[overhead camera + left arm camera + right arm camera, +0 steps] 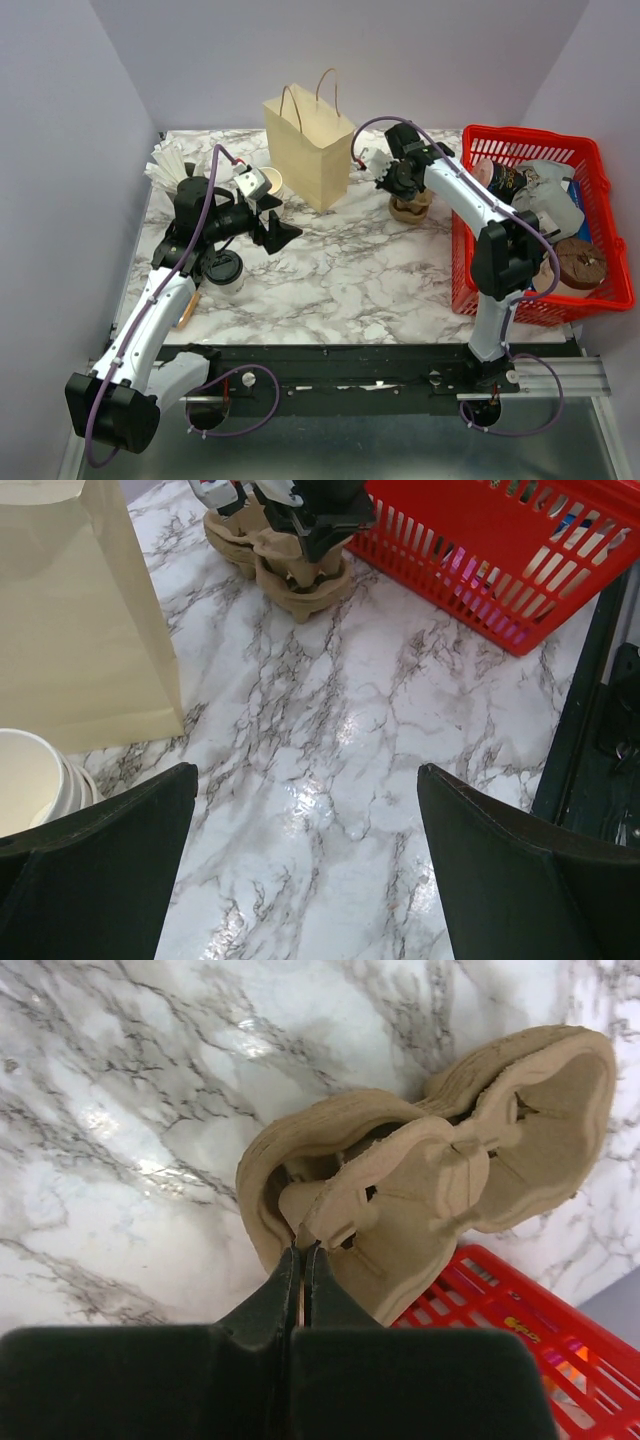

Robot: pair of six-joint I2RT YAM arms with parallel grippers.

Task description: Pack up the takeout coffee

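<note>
The takeout coffee (222, 268), a small white cup with a black lid, stands at the left, partly hidden under my left arm. The tan paper bag (310, 150) stands upright and open at the back middle; its side also shows in the left wrist view (70, 620). My left gripper (283, 222) is open and empty over bare marble (305, 770), to the right of the coffee and in front of the bag. My right gripper (395, 185) is shut on the rim of the top cardboard cup carrier (400, 1190), which still sits on the carrier stack (262, 1185).
A stack of lidless white cups (268, 180) stands left of the bag and shows in the left wrist view (30, 780). A red basket (600, 250) with several items fills the right side. White paper packets (170, 160) lie at the back left.
</note>
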